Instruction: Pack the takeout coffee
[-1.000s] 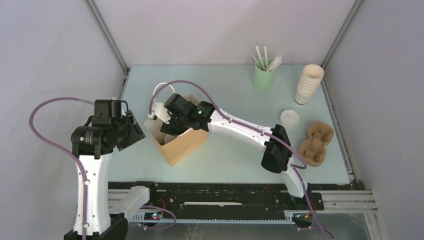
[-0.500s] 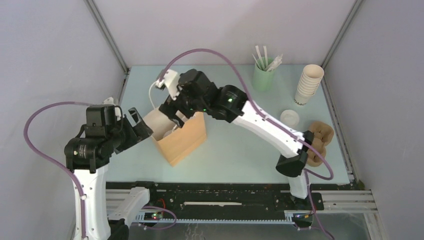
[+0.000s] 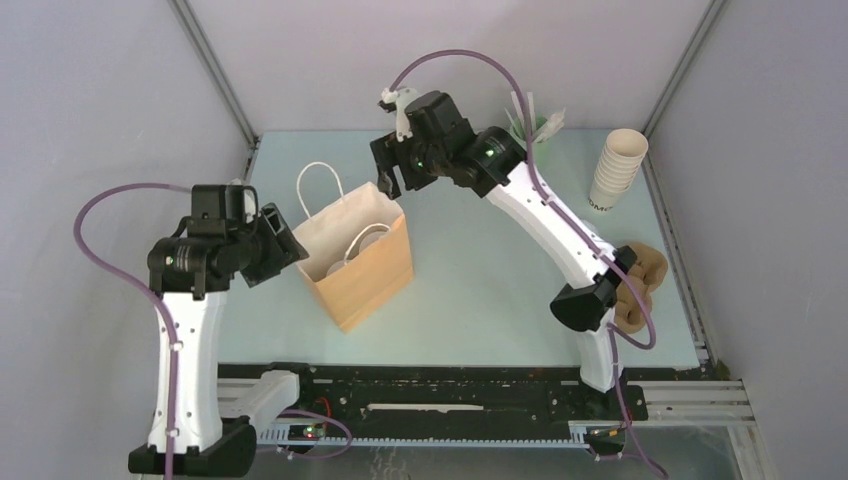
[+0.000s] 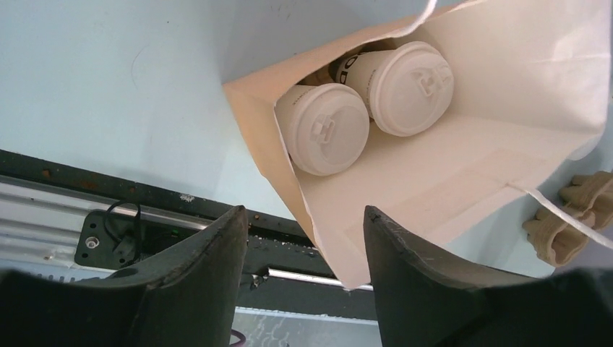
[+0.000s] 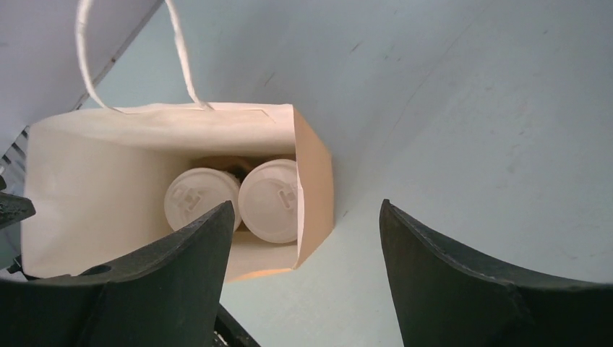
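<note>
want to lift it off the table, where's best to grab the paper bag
Grip the upright white handle loop on the far-left wall of the paper bag, coming down from above and pinching across the cord. It stands clear of the mouth; the other handle droops low there, above the two lidded cups. The thin walls would probably crumple.

The bag (image 3: 360,270) stands on the tabletop (image 3: 480,280), left of centre. Inside it, a lidded cup (image 5: 202,201) sits beside a second cup (image 5: 269,199). A stack of cups (image 3: 617,165) stands far right, with cup carriers (image 3: 650,262) nearer.
</note>
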Available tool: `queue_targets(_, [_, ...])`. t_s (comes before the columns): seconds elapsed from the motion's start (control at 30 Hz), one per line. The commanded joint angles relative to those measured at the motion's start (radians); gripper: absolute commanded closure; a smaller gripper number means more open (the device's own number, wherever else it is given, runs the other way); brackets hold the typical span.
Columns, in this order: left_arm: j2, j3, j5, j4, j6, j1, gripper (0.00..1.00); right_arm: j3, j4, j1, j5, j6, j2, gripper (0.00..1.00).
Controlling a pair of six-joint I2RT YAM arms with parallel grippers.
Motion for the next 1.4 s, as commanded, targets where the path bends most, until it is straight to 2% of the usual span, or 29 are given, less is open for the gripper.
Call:
queue_targets(0.0, [0.036, 0.022, -0.008, 0.027, -0.023, 0.007, 0.37, 0.023, -0.01, 0.005, -0.066, 0.049, 0.039, 0.19])
queue_targets(0.2, [0.049, -0.011, -0.03, 0.026, -0.032, 0.007, 0.45, -0.022, -0.005, 0.012, 0.036, -0.028, 0.086, 0.21])
queue_targets(0.37, [0.059, -0.03, -0.029, 0.029, -0.033, 0.007, 0.59, -0.028, 0.023, 0.034, 0.108, -0.105, 0.127, 0.34])
queue_targets(0.43, [0.068, -0.029, -0.026, 0.033, -0.034, 0.005, 0.63, -0.024, 0.025, 0.036, 0.106, -0.101, 0.137, 0.5])
queue_targets(0.5, [0.077, -0.026, -0.024, 0.033, -0.031, 0.005, 0.67, -0.023, 0.027, 0.036, 0.078, -0.093, 0.137, 0.7])
queue_targets(0.6, [0.085, -0.026, -0.02, 0.033, -0.026, 0.005, 0.74, -0.027, 0.016, 0.04, 0.075, -0.078, 0.115, 0.9])
queue_targets(0.67, [0.087, -0.026, -0.01, 0.038, -0.024, 0.004, 0.77, -0.032, -0.026, 0.044, 0.09, -0.05, 0.083, 0.98])
queue_targets(0.87, [0.114, -0.012, 0.055, 0.073, -0.027, -0.039, 0.81, -0.199, -0.12, 0.059, 0.189, 0.103, -0.078, 1.0])
queue_targets(1.07, [0.186, 0.054, 0.053, 0.088, -0.041, -0.177, 0.83, -0.381, -0.146, 0.07, 0.277, 0.223, -0.231, 1.0])
queue_targets(1.23, [0.235, 0.124, 0.103, 0.108, -0.033, -0.222, 0.69, -0.448, -0.204, 0.074, 0.298, 0.291, -0.316, 1.0])
queue_targets(1.37, [0.284, 0.15, 0.131, 0.138, -0.038, -0.262, 0.64, -0.561, -0.189, 0.063, 0.267, 0.34, -0.382, 1.0])
